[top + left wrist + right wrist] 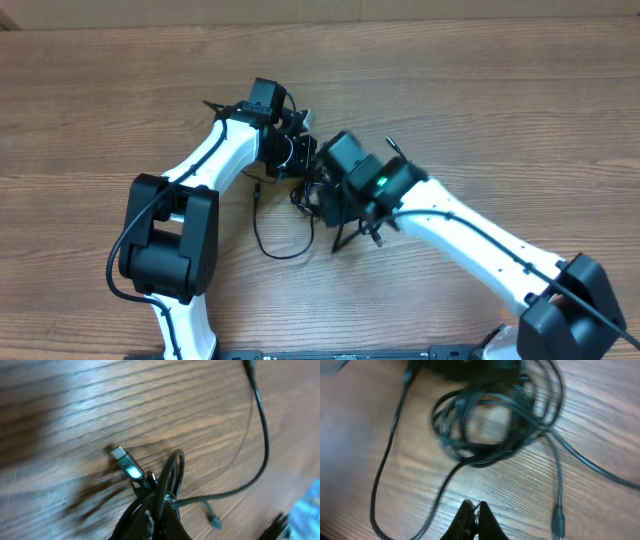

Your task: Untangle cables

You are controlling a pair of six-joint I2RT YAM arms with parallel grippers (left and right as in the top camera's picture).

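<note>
This looks like a robotics lab workbench: a broad brown wood-grain tabletop (90, 90) fills every view. A white-shelled, black-jointed left robot arm (200, 165) and a matching right robot arm (470, 235) reach in from the tabletop's near edge, with a black rail (340, 354) between their bases.

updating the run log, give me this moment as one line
left fingers: shut on cables | right fingers: shut, nothing seen held | cables: tangled coil on table
</note>
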